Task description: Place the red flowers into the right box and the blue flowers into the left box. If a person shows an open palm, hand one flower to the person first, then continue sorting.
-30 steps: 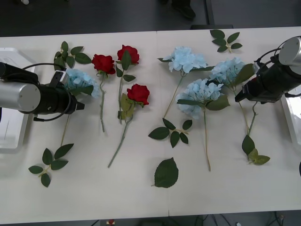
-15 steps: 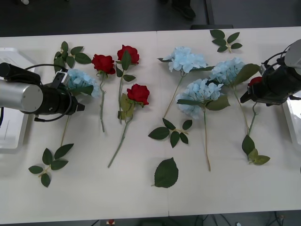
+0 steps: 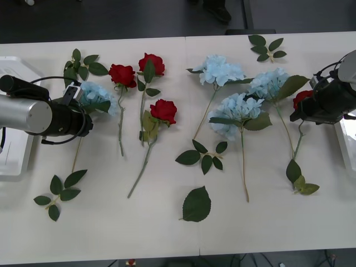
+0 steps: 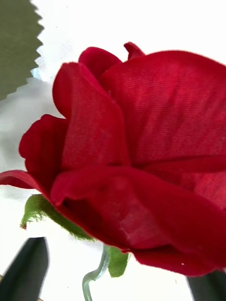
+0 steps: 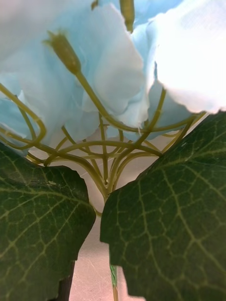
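Two claws at flwr heads

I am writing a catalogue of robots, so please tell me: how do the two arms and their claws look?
The left arm is a silver cylinder ending in a black wrist, with thin black cables looping around it. The right arm is also silver, then black, with black cables. The right claw has dark, tapering fingers.

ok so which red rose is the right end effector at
The rose at the table's far right, beside the right end effector. The other three roses lie together left of centre, clear of both arms.
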Tool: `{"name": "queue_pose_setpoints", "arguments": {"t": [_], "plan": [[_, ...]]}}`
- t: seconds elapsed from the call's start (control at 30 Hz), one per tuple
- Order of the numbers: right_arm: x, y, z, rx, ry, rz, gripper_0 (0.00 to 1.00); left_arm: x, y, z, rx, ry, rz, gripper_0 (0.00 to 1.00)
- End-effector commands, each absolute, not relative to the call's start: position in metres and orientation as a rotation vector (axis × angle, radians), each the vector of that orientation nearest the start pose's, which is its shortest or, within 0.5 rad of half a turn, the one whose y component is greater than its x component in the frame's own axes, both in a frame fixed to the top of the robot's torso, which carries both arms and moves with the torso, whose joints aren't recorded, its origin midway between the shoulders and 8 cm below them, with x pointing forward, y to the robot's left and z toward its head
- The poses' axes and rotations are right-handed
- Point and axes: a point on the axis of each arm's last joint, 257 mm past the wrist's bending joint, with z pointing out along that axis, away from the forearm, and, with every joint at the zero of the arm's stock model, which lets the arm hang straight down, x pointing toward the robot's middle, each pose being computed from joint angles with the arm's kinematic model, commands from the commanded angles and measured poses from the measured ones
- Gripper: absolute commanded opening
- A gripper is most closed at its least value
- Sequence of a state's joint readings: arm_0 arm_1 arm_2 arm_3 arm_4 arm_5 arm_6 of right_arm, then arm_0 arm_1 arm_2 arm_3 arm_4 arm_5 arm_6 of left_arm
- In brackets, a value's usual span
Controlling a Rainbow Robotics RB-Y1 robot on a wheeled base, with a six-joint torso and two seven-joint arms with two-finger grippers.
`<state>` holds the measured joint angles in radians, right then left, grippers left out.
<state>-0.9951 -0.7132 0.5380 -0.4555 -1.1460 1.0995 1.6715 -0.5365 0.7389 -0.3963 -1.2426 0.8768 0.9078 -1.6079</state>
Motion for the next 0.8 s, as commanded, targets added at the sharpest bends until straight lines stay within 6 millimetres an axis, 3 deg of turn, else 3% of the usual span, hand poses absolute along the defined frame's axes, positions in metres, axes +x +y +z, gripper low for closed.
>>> {"name": "queue_pose_setpoints", "arguments": {"t": [0.03,0.1,0.13,0.2,0.27,0.63,0.73,0.8], "plan": [[0.586,-0.376,-0.276,0.026,2.758,0.094,0.65,0.580,0.290,-0.293,0.420,2.412,-0.064,0.39],[0.586,-0.375,-0.277,0.019,2.757,0.090,0.53,0.580,0.290,-0.295,0.422,2.412,-0.063,0.34],[0.586,-0.373,-0.278,0.015,2.758,0.090,0.42,0.580,0.290,-0.296,0.424,2.412,-0.058,0.26],[0.586,-0.373,-0.278,0.013,2.759,0.090,0.16,0.580,0.293,-0.297,0.423,2.416,-0.052,0.00],[0.586,-0.373,-0.278,0.013,2.759,0.090,0.01,0.579,0.295,-0.300,0.415,2.417,-0.056,0.00],[0.585,-0.361,-0.277,0.030,2.767,0.150,0.00,0.580,0.296,-0.301,0.425,2.414,-0.044,0.00],[0.585,-0.346,-0.263,0.053,2.771,0.240,0.00,0.581,0.295,-0.299,0.425,2.412,-0.050,0.00],[0.587,-0.341,-0.243,0.085,2.772,0.292,0.00,0.582,0.298,-0.292,0.437,2.413,-0.037,0.00]]}}
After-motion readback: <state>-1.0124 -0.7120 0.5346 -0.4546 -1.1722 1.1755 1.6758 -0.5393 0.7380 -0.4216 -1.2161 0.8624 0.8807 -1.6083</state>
